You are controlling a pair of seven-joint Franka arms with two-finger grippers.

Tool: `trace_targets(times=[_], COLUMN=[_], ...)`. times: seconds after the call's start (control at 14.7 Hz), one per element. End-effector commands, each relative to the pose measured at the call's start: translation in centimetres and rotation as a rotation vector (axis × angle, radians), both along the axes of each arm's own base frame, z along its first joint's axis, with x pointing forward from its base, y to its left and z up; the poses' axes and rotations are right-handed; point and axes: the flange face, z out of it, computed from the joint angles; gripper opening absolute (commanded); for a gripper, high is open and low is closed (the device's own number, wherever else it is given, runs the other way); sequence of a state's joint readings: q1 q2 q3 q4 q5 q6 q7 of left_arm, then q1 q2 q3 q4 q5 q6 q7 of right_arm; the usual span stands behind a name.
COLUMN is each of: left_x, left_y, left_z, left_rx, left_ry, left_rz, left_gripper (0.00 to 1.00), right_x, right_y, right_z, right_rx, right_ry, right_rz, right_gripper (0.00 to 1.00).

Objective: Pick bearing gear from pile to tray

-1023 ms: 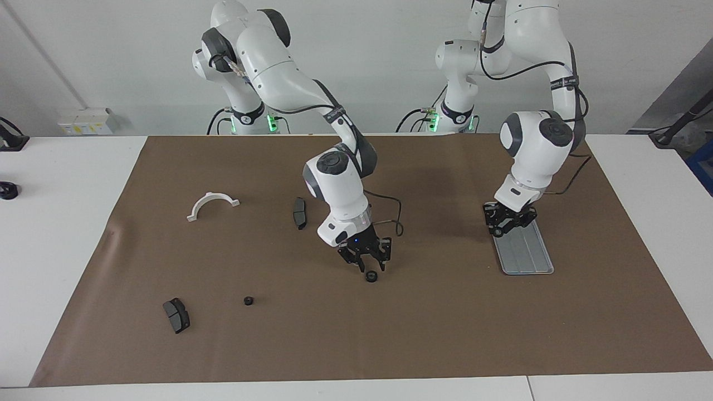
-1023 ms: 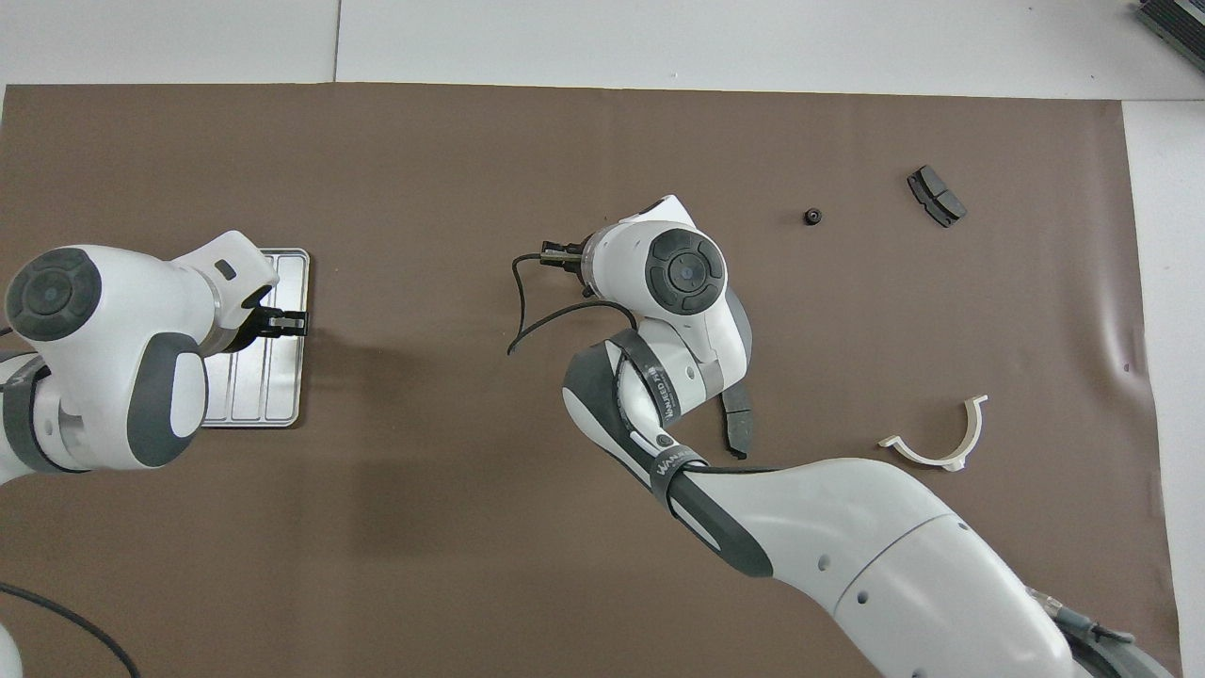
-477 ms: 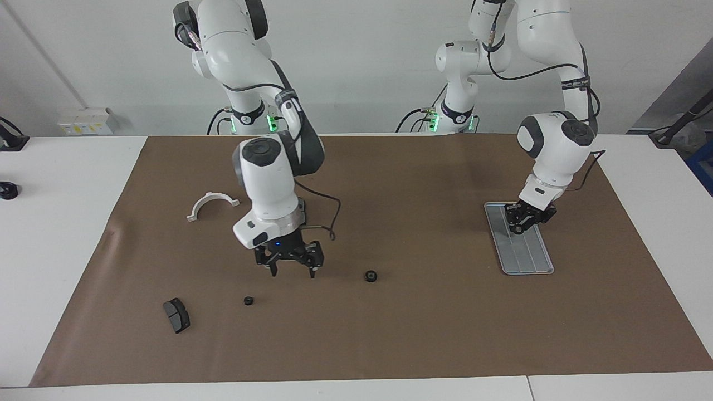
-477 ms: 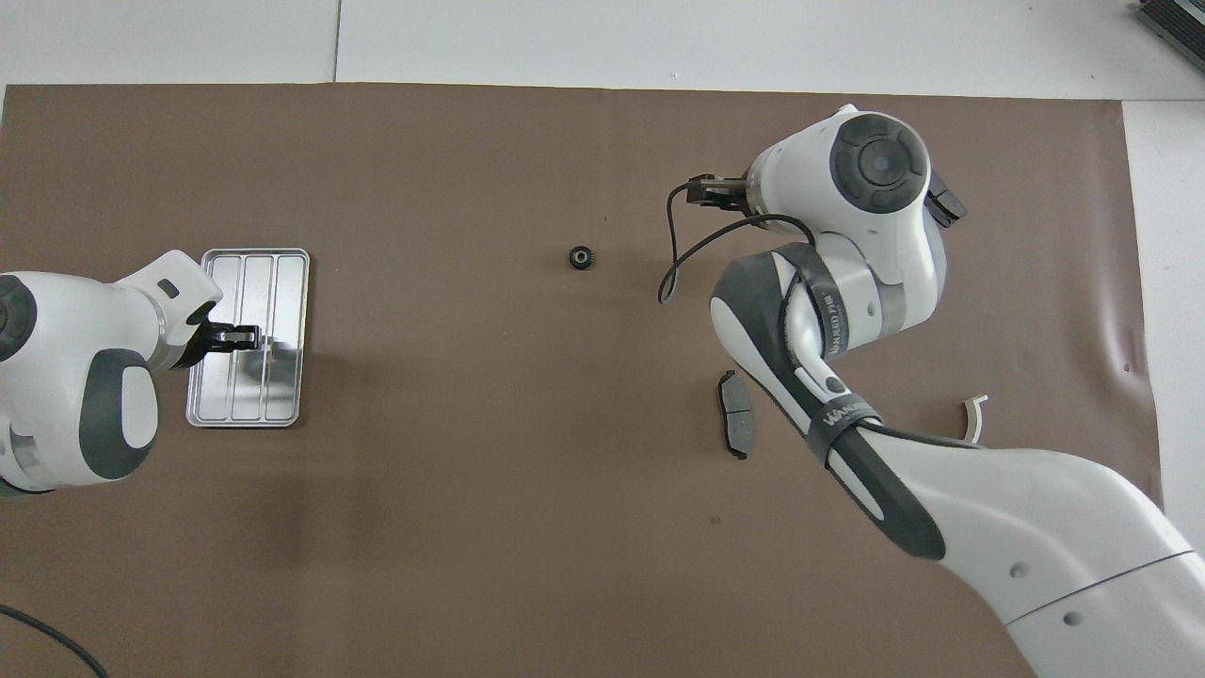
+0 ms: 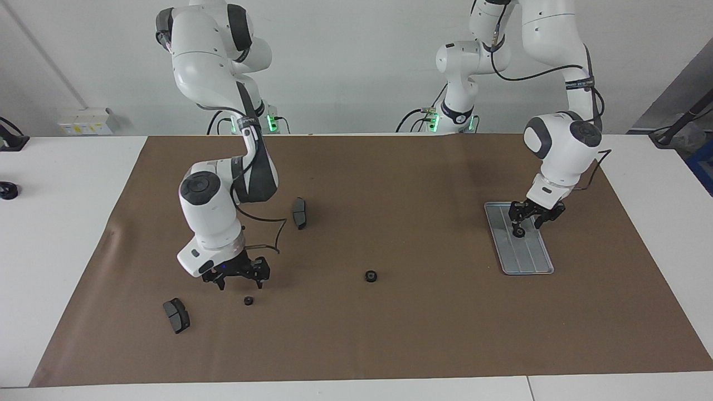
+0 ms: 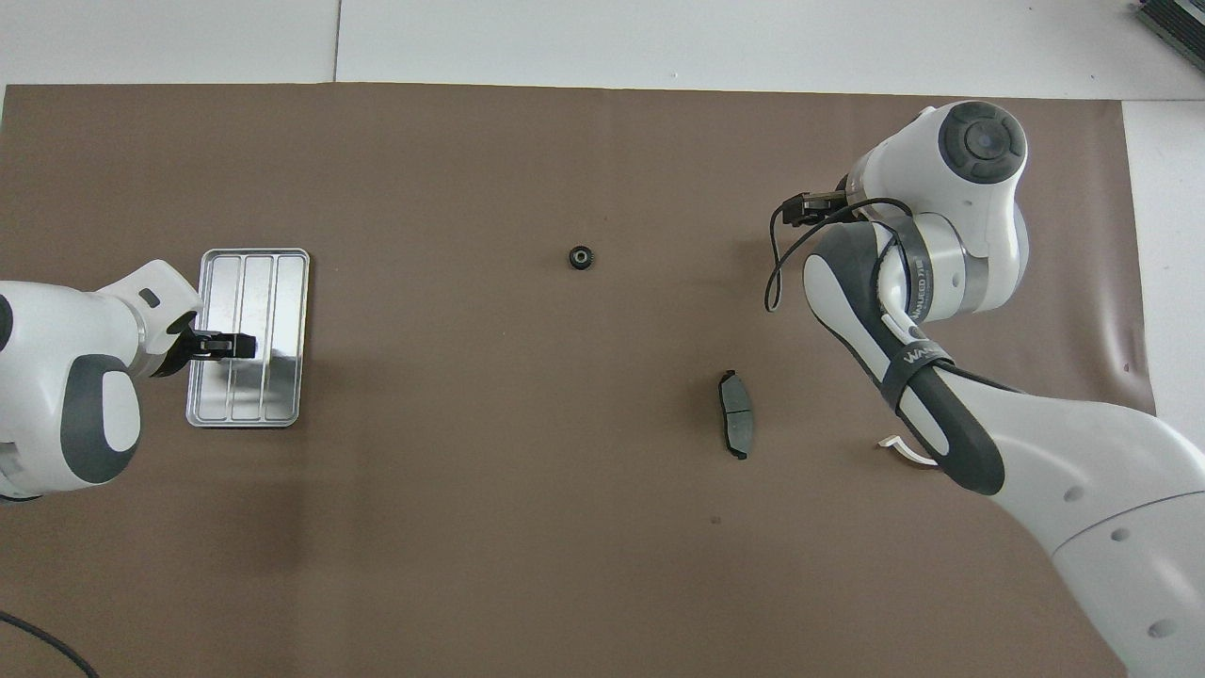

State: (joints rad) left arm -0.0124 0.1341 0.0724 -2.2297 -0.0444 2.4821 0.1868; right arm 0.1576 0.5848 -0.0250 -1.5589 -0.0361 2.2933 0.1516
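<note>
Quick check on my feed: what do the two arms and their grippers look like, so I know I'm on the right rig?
Both arms are glossy white with dark grey joint caps and bands. Right gripper and left gripper are black and two-fingered. A loose black cable loops from each wrist. Green lights glow at both bases.

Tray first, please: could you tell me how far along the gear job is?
Done: one gear lies in the tray. In hand: the right gripper, open, hangs over the mat by the small gear; the left gripper is over the tray. Left: that gear and the mid-mat gear.
</note>
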Motion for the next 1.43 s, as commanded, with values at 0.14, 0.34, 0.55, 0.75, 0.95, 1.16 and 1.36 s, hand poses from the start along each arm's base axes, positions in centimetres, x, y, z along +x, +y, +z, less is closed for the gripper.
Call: trace_targets(times=[0.14, 0.34, 0.55, 0.75, 0.95, 1.16, 1.36], left_x=[3.8, 5.3, 6.0, 7.0, 8.0, 9.8, 9.8], left_y=[-4.7, -10.4, -17.4, -25.2, -30.7, -35.4, -38.4], left_z=[6.0, 7.6, 8.7, 8.7, 7.9, 7.0, 4.5], left_rx=[-0.005, -0.006, -0.027, -0.065, -0.090, -0.120, -0.135], left_ry=[-0.012, -0.054, -0.095, -0.115, -0.127, -0.152, -0.167], left_rz=[-0.095, -0.158, -0.143, -0.095, -0.073, -0.010, 0.001], left_gripper=[1.00, 1.00, 1.00, 1.00, 1.00, 1.00, 1.00], right_x=[0.8, 1.1, 1.3, 1.2, 1.1, 1.1, 1.1], right_y=[-0.5, -0.3, -0.3, -0.2, -0.2, 0.2, 0.1], right_z=[-2.3, -2.2, -2.3, -2.5, -2.8, -3.5, -3.4], right_rx=[-0.004, 0.018, 0.027, 0.032, 0.033, 0.036, 0.035], right_ry=[-0.015, -0.052, -0.066, -0.076, -0.081, -0.084, -0.080], right_rz=[0.024, 0.008, 0.003, 0.001, 0.001, -0.011, -0.013], right_gripper=[1.00, 0.73, 0.46, 0.45, 0.45, 0.45, 0.37])
